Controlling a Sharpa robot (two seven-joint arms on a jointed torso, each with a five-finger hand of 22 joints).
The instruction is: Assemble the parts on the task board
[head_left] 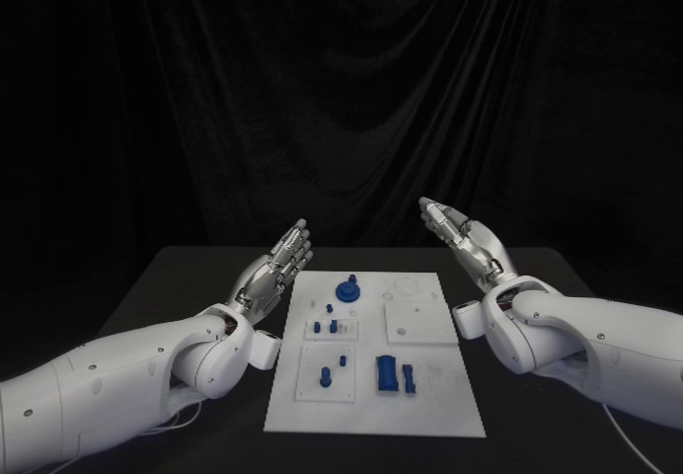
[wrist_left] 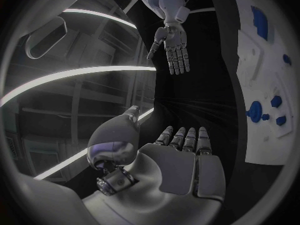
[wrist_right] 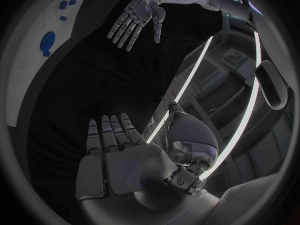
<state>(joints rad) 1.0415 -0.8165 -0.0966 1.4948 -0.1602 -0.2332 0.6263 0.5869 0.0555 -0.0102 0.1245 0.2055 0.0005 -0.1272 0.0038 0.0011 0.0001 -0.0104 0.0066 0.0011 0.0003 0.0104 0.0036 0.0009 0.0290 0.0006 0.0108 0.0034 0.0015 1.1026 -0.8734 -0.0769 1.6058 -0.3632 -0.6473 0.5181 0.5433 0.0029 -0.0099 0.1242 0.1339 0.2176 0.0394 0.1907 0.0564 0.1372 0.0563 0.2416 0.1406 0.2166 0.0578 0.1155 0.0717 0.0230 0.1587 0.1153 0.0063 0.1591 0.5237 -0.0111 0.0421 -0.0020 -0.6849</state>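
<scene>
The white task board (head_left: 427,400) lies in the middle of the black table. Blue parts stand on it: a round knob (head_left: 348,290) at the far end, small pegs (head_left: 332,318) behind the middle, a tall block (head_left: 386,373) and a slimmer piece (head_left: 410,379) near the front. My left hand (head_left: 276,269) hovers raised beside the board's left edge, fingers straight and side by side, holding nothing. My right hand (head_left: 467,240) is raised beside the board's far right corner, flat and empty. In the left wrist view my left hand (wrist_left: 181,160) faces the right hand (wrist_left: 174,45), with the board (wrist_left: 259,70) alongside.
The black table (head_left: 171,286) runs out to its edges on both sides of the board, with a dark curtain behind. My white forearms (head_left: 128,370) reach in low on each side of the board's near half.
</scene>
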